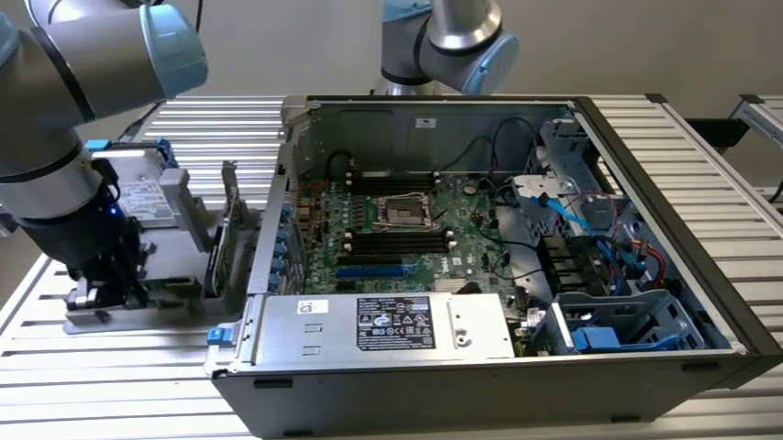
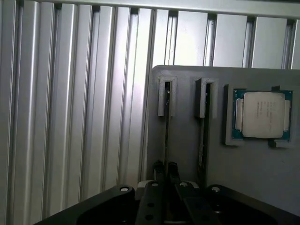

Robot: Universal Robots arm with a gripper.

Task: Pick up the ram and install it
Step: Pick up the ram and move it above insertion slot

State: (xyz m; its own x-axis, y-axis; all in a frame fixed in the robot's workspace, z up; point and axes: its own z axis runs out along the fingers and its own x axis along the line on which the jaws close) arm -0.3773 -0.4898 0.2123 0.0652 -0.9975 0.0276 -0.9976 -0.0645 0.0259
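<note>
- The arm [image 1: 49,183] is built of silver-grey metal tubes joined by rounded housings.
- Pale blue caps [image 1: 171,41] are fitted over the joint ends, and black seam rings are seen between the segments.
- A small blue light [image 1: 114,213] is lit at the top of the black wrist section [image 1: 86,243].
- The gripper [image 2: 166,167] is finished in matte black, with an angular body.
- Round silver screw heads [image 2: 123,189] are set into that body.
- Two narrow dark fingers [image 2: 159,169] are carried at its front.

Open computer case [image 1: 490,399], motherboard [image 1: 471,213], power supply [image 1: 391,325], processor chip [image 2: 263,115], grey holder [image 2: 262,178]
</note>
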